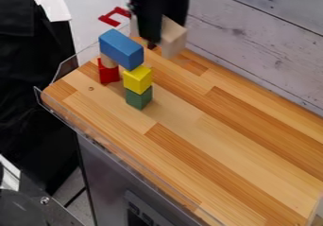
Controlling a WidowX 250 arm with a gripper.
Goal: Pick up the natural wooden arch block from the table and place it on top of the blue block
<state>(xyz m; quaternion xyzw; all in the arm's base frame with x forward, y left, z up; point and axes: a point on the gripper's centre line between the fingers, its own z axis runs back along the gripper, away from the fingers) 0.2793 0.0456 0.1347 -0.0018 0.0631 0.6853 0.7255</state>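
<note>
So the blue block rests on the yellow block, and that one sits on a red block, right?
Not quite. The blue block rests on the yellow block, but the camera view shows that one sitting on a green block.

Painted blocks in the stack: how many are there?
4: a blue block lies on top, a yellow block under its right end, a green block beneath that, a red block below the blue's left end. Others may be hidden.
</note>
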